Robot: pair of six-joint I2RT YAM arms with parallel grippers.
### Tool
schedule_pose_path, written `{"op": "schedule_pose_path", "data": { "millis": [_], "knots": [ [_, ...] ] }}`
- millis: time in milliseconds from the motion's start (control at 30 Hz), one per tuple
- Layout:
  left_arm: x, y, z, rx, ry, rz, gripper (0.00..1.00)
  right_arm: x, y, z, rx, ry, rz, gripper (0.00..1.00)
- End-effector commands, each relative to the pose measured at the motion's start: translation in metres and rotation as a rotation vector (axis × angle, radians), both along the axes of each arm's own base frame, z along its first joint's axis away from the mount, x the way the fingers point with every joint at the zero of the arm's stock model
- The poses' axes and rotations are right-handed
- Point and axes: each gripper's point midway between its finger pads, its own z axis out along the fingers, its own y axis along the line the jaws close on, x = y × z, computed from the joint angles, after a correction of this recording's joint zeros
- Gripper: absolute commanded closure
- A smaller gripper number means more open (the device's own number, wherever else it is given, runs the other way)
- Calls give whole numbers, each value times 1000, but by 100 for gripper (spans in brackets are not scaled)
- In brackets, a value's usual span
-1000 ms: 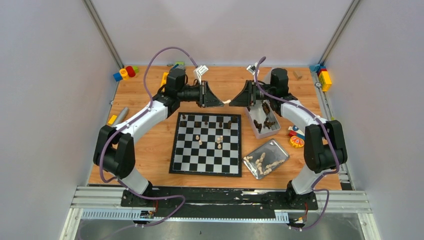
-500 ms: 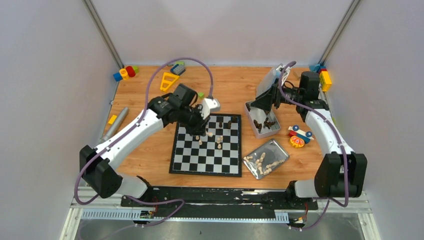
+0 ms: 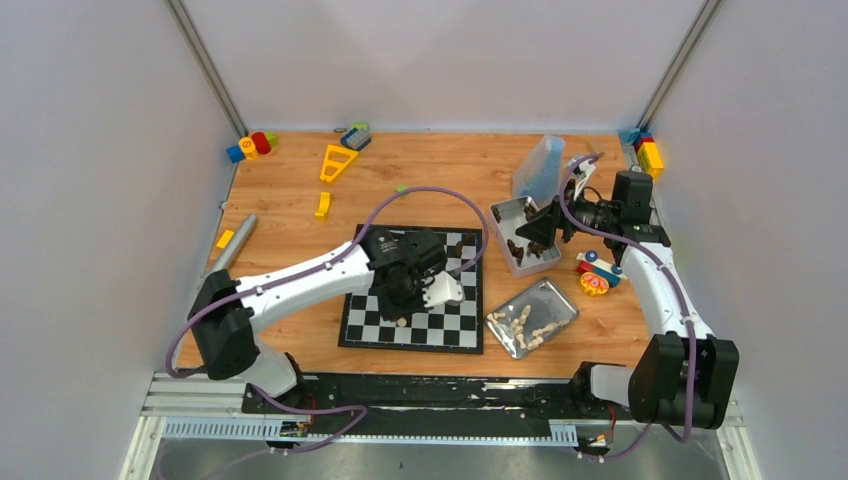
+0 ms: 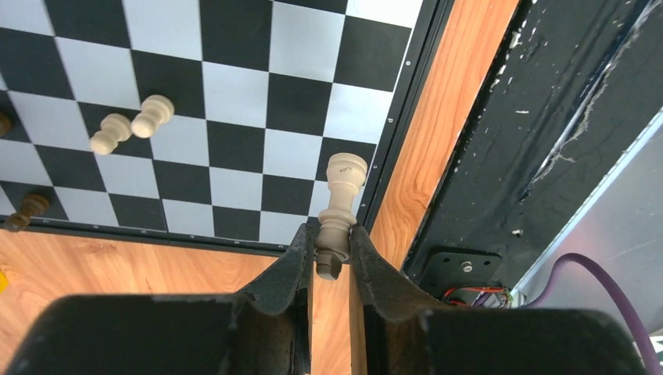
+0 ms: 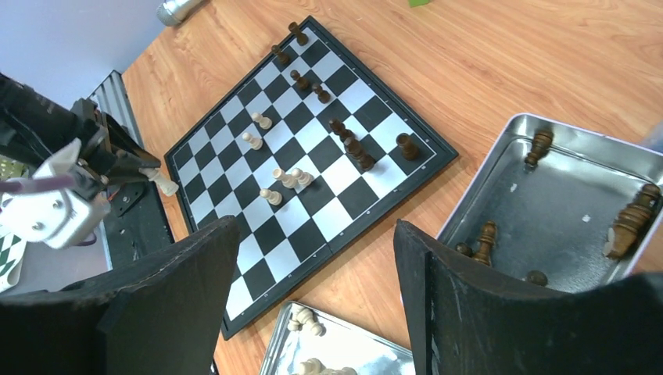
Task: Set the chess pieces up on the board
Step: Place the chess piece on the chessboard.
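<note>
1. Board [image 3: 455, 327] lies mid-table, just ahead of the arm bases. It has black & white checks w/ a thin black rim.
2. L gripper [image 4: 331, 233] is pinching a cream piece [image 4: 338, 195] by its narrow end. The wide end sticks out past the fingertips [image 4: 301, 242].
3. That piece hangs over the board's 6 o'clock edge row, right by the border. Can't tell if it touches the squares.
4. From overhead, the L arm reaches in from approx. 8 o'clock and covers much of the board's middle.
5. R gripper [image 5: 313, 234] is spread wide w/ nothing btw the jaws. It hovers at the metal tray [image 5: 547, 203] that sits at 2 o'clock of the board.
6. That tray holds several dark pieces [image 5: 625, 223], some lying flat, some along its walls.
7. More dark men [image 5: 348, 144] stand on the board near its 12 o'clock side, in a loose line.
8. A few cream men [image 5: 285, 178] sit mid-board, close together. The L wrist view shows two of them side by side.
9. Second tray [image 3: 552, 298] sits at 4 o'clock of the board, just beside it, w/ a heap of cream pieces inside.
10. Clear tub [image 3: 540, 168] stands at 12 o'clock of the dark-piece tray.
11. Toy blocks [image 3: 250, 147] sit in the table's 10 o'clock corner, w/ a yellow triangle [image 3: 337, 162] near them. A grey cylinder [image 3: 232, 245] lies at the 9 o'clock edge.
</note>
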Motion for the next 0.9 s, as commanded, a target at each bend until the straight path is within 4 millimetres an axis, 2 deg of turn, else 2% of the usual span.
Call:
{"op": "schedule_pose_path", "data": {
  "millis": [0,433,867],
  "knots": [
    [3,0,-8,77,-25,-30,100,0,-8,9,-28,-87,-2,27],
    [-2,-20,-27,151,-13,-86,99,1,-16,3,-19,-68,-5,27],
    [-6,-23,-39,206,-35,-118,97,4,-17,-4,-15,-37,-6,27]
  ]
}}
